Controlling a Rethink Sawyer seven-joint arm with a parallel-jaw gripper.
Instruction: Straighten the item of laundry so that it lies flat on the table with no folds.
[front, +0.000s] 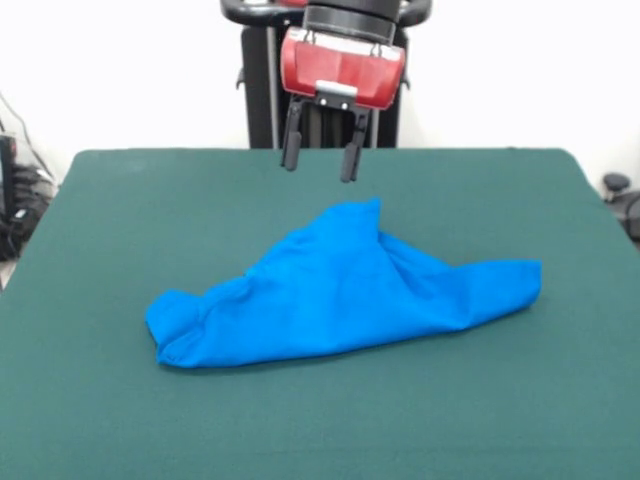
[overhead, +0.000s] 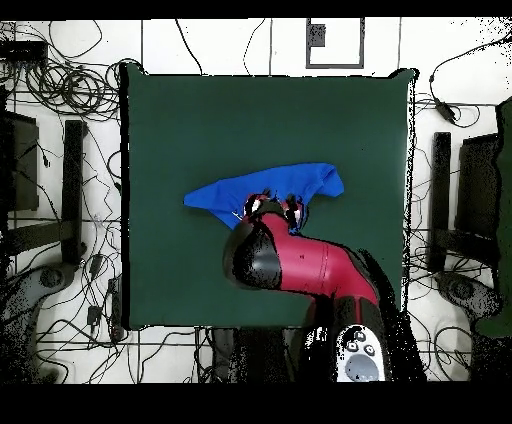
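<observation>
The item of laundry (front: 340, 295), a bright blue shirt, lies bunched in a long heap across the middle of the table (front: 300, 420), with a raised peak near its centre and only plain blue cloth showing. My gripper (front: 320, 166) hangs open above and just behind that peak, its two dark fingers apart and holding nothing. From overhead, the laundry (overhead: 268, 186) stretches left to right on the green table (overhead: 200, 110), and the red arm covers part of its near edge, with the gripper (overhead: 273, 210) over it.
Dark green cloth surrounds the shirt on all sides, widest toward the front edge (front: 320, 470). Cables and dark stands (overhead: 60, 170) crowd the floor beyond the table's left and right edges.
</observation>
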